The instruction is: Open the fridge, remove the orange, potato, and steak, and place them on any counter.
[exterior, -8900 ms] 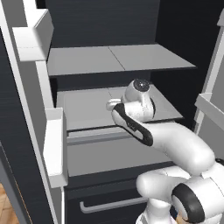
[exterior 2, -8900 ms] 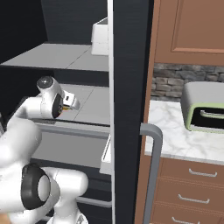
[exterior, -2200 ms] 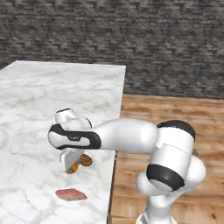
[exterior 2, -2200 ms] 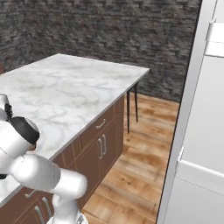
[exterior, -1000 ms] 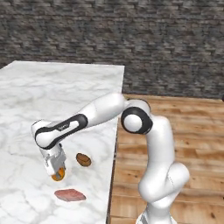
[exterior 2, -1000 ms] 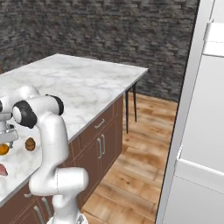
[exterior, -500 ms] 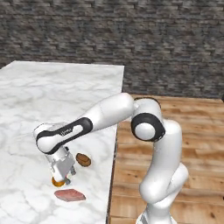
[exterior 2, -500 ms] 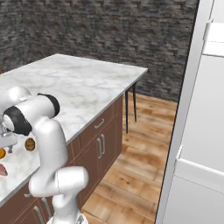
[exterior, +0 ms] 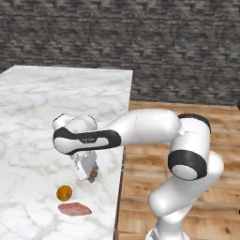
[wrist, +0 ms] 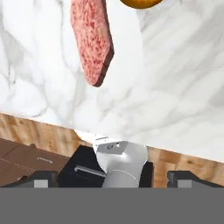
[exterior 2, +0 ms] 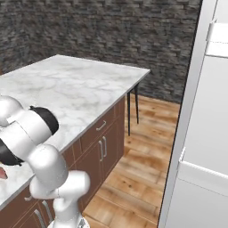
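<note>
On the white marble counter (exterior: 42,108) the orange (exterior: 64,192) lies free near the front edge. The flat pinkish steak (exterior: 74,209) rests just in front of it. The brown potato (exterior: 94,174) peeks out behind my hand, at the counter's right edge. My gripper (exterior: 85,172) hangs just above the counter beside the potato, up and to the right of the orange. In the hand view the fingertips (wrist: 41,177) stand wide apart, open, with nothing between them. That view also has the steak (wrist: 92,39) and a slice of the orange (wrist: 142,3).
A tall pale panel with ledges (exterior 2: 200,111), seemingly the open fridge door's inner side, stands at the right. Brown cabinets (exterior 2: 100,142) sit under the counter, wood floor (exterior 2: 133,178) beyond. The marble's straight edge (exterior: 123,154) runs right beside my hand. A dark stone wall stands behind.
The jaws have spread fully and let go of the orange, which now lies on the counter. The hand has lifted off it and shifted right, toward the potato.
</note>
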Robot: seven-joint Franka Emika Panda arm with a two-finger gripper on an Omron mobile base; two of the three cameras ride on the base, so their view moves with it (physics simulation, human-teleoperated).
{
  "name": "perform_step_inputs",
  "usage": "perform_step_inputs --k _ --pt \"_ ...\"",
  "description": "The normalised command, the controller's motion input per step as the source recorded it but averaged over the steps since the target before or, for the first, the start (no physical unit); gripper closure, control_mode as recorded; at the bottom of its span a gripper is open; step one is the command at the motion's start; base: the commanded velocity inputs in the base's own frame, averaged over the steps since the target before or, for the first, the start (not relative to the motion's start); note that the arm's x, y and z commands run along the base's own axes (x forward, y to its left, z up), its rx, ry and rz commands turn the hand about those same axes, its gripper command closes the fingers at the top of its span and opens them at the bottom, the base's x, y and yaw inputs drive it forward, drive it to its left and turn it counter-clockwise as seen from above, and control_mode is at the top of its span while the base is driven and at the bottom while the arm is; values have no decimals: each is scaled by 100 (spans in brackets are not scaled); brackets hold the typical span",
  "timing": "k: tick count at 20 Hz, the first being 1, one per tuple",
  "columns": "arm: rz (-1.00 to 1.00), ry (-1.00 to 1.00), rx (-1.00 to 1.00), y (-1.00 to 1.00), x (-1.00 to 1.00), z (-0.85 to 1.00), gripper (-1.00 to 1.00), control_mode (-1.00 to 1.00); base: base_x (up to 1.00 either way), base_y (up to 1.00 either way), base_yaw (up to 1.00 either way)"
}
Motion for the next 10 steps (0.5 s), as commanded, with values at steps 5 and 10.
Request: perform_step_inputs --k 5,10 --pt "10 0 6 -63 72 41 -100 -100 0 0 0" --pt "10 0 5 -65 85 24 -100 -100 0 0 0"
